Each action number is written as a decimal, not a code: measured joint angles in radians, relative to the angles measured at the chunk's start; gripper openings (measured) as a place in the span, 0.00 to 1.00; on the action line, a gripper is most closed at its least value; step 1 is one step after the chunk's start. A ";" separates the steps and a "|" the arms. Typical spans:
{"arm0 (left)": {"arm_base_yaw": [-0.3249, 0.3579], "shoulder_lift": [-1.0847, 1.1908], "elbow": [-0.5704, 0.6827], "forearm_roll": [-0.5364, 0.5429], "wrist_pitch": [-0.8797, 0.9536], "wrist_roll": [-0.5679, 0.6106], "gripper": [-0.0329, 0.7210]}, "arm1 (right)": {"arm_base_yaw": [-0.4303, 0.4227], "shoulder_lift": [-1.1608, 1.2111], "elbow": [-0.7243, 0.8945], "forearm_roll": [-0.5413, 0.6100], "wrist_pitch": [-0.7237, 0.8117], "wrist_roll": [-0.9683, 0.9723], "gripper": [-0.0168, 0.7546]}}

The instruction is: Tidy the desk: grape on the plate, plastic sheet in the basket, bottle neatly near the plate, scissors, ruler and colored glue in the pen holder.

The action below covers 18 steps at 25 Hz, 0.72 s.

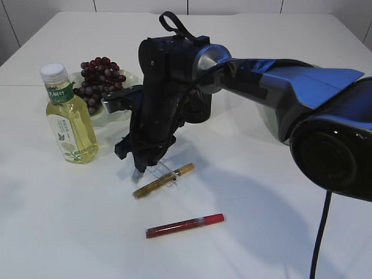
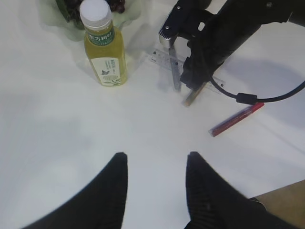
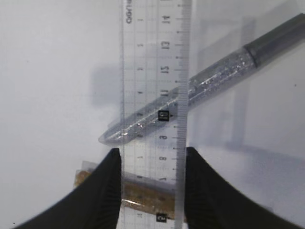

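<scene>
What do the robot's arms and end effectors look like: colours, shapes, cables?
The right arm is black with a silver joint and blue taped cover; a black cable hangs beneath it. The left end effector and right end effector both have black, tapered, curved fingers.

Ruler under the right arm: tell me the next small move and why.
Probably lift the ruler with the right gripper. In the right wrist view the clear ruler runs between the jaws, one finger at each long edge, and it lies across a silver glitter pen and a gold one, so the ruler looks gripped.
</scene>
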State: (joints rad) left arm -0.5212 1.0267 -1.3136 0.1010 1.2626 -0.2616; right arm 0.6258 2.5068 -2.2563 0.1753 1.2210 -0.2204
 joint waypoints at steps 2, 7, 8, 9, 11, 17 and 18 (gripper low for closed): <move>0.000 0.000 0.000 0.000 0.000 0.000 0.44 | 0.000 -0.005 0.000 0.000 0.000 0.004 0.43; 0.000 0.000 0.000 0.000 0.000 0.000 0.44 | 0.000 -0.064 0.000 -0.013 0.001 0.031 0.43; 0.000 0.000 0.000 0.000 0.000 0.000 0.44 | 0.000 -0.080 0.000 -0.023 0.001 0.040 0.43; 0.000 0.000 0.000 0.000 0.000 0.000 0.44 | 0.000 -0.094 0.000 -0.033 0.003 0.048 0.43; 0.000 0.000 0.000 0.000 0.000 0.000 0.44 | 0.000 -0.125 0.002 -0.047 0.004 0.061 0.43; 0.000 0.000 0.000 0.000 0.000 0.000 0.44 | 0.000 -0.217 0.089 -0.057 0.008 0.070 0.43; 0.000 0.000 0.000 0.000 0.000 0.000 0.44 | 0.000 -0.236 0.110 -0.057 0.008 0.070 0.43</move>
State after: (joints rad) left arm -0.5212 1.0267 -1.3136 0.1010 1.2626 -0.2616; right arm 0.6258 2.2706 -2.1462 0.1180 1.2291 -0.1503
